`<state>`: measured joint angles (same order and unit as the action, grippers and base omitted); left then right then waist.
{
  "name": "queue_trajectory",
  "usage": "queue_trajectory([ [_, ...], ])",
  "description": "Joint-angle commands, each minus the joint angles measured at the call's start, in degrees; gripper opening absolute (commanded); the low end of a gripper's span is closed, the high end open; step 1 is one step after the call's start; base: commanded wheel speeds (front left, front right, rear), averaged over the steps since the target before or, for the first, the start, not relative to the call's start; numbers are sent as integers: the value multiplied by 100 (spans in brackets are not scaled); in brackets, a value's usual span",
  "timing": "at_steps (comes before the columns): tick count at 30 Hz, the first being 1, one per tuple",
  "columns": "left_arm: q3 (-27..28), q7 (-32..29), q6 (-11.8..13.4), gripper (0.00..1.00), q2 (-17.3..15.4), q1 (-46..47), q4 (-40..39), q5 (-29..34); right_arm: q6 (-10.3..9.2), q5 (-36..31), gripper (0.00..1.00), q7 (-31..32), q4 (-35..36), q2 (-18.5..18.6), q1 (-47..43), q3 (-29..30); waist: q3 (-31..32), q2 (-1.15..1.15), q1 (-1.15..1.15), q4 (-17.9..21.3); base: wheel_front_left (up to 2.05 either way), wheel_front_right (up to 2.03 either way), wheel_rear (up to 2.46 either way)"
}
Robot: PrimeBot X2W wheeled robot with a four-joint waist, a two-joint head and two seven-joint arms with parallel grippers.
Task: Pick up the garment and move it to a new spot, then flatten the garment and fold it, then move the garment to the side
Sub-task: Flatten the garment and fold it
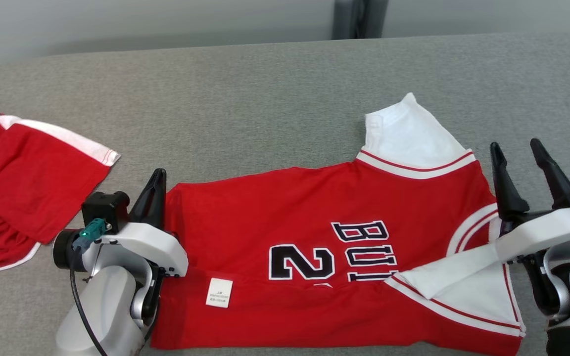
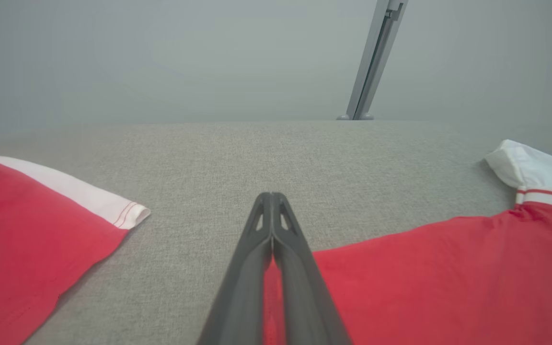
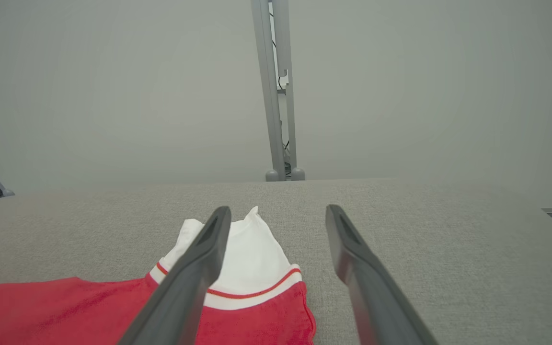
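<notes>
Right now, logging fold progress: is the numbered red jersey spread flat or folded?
Partly folded: near edge of the jersey turned over the front, cutting off the lettering and showing the care label; far sleeve spread.

The red jersey [image 1: 265, 212] carries a dark, white-outlined numeral "2" [image 1: 301, 261] on its front. Beside it, one row of matching letters [image 1: 364, 244] begins "BU"; the rest cannot be read. The white label [image 1: 219, 292] bears print too small to read.
</notes>
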<state>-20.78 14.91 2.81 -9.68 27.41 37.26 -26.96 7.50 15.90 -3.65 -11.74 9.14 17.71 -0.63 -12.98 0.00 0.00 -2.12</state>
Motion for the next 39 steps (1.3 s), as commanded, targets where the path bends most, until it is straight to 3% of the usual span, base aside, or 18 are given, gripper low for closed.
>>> queue_trajectory([
  [1,17,24,9,0,-3,-75,-28,37,-2,-50,100,14,-17,52,73,11,-10,0,0,-171,0,0,0],
  [9,142,26,-15,0,163,-532,-867,137,-2,-4,100,16,-392,125,511,-37,55,0,0,-540,0,0,0],
  [16,395,27,-143,0,311,-1131,-1581,199,-2,39,100,-261,-565,-29,273,-76,313,0,0,-553,0,0,0],
  [17,419,27,-173,30,335,-1232,-1664,230,-2,59,100,-311,-575,-69,219,-68,365,0,0,-530,0,0,0],
  [18,454,27,-183,49,358,-1345,-1736,251,-2,74,100,-362,-579,-103,154,-59,417,0,0,-508,0,0,0],
  [19,491,27,-205,83,376,-1457,-1790,281,-2,76,100,-410,-580,-142,86,-42,473,0,0,-480,0,0,0],
  [20,516,27,-234,98,394,-1548,-1841,299,-2,72,100,-464,-567,-181,16,-21,523,0,0,-457,0,0,0],
  [30,892,27,-433,100,586,-2363,-2143,385,-2,23,100,-860,-246,-551,-857,194,911,0,0,-288,0,0,0],
  [39,1067,27,-510,100,651,-2484,-2102,534,-2,-45,100,-763,-96,-606,-1041,112,988,0,0,-208,0,0,0],
])
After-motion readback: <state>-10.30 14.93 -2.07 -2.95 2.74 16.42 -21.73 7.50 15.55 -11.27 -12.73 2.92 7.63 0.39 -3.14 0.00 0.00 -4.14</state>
